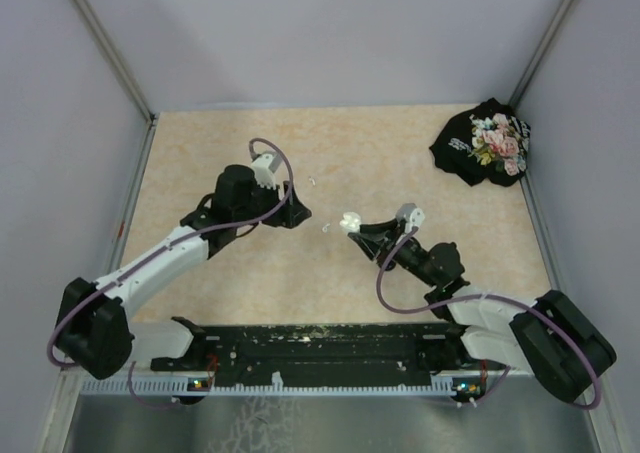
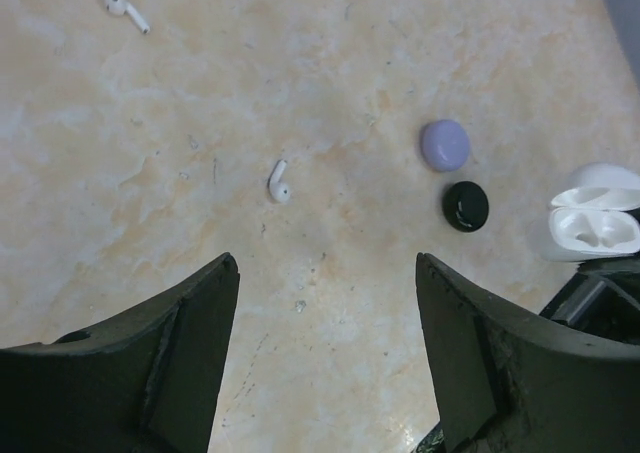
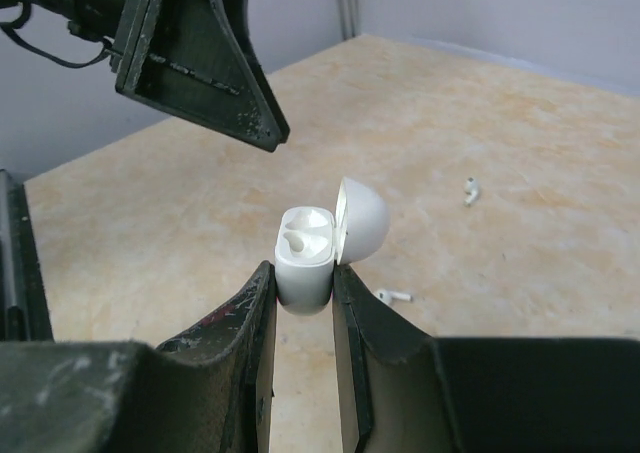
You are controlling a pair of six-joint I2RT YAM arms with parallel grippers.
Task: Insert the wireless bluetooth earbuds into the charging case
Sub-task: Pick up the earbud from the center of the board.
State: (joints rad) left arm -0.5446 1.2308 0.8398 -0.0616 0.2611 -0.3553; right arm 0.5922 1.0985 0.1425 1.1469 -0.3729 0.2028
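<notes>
- Your right pincer (image 3: 303, 278) is clamped on the white charging case (image 3: 304, 248), which stands upright with its lid hinged open.
- Your left pincer (image 2: 327, 265) is wide apart with nothing between its fingers, poised over the counter (image 2: 200, 123) near the case.
- A white earbud (image 2: 279, 181) lies loose on the counter just ahead of your left pincer.
- A second earbud (image 2: 125, 9) lies farther out, well apart from the first.
- A lavender disc (image 2: 445, 144) and a black disc (image 2: 465, 205) lie close together between the nearer earbud and the case.
- A black floral cloth (image 1: 485, 143) lies in the far right corner.
</notes>
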